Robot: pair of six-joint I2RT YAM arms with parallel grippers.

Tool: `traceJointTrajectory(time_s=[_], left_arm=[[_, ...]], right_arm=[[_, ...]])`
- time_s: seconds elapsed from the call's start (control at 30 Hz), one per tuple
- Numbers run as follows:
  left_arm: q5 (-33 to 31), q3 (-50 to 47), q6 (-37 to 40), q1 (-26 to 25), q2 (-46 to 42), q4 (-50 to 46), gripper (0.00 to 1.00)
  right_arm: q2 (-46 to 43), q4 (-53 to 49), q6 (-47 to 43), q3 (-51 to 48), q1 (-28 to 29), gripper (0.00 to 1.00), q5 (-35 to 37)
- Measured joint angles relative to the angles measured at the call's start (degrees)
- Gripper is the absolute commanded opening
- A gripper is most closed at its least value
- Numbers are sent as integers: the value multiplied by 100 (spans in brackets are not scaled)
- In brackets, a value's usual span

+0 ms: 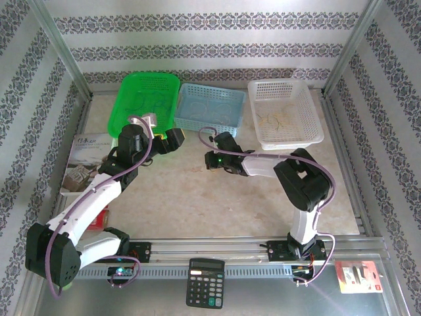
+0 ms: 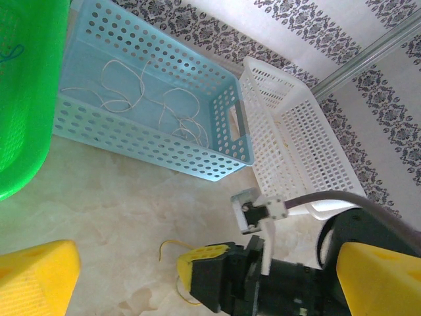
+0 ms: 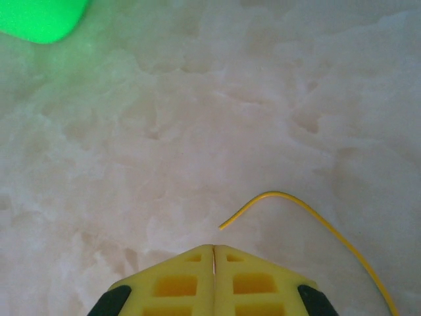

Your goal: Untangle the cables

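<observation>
Marbled beige tabletop, patterned walls. Along the far edge: green plastic basket, blue perforated basket holding whitish wires, white mesh basket. Mid-tabletop lies a thin yellow wire, just beside the right gripper, fingers pressed together, grip on wire unclear. The left gripper has jaws wide apart, by the green basket.

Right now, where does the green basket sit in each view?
Top external: green basket at the back left, beside the blue basket.
Left wrist: along the left edge.
Right wrist: a blurred corner at top left.
Shared landmark: the marbled table.
</observation>
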Motion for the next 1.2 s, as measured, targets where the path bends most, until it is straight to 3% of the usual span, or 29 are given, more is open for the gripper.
traceJointTrajectory(time_s=[0.3,0.47,0.67,0.9,1.07,1.2], left_arm=[[772,-492,20,4,131,1102,100],[1290,-767,-105,0,420,1840,100],[1641,-813,-280,-249,756,2782,97],[1700,-813,-463,-916,1366,3748,95],[1567,-767,-586,-1023,1615,4214,91],[1392,-647,-640,-1034,1705,4409,81]], right_arm=[[-1762,-114,98,15,-376,0,-660],[-2168,0,457,13,-734,0,-973],[-2503,223,944,11,-765,0,-1198],[-2750,496,1316,11,-745,0,-1296],[-2782,516,1401,11,-656,0,-1296],[-2782,516,1403,11,-542,0,-1296]])
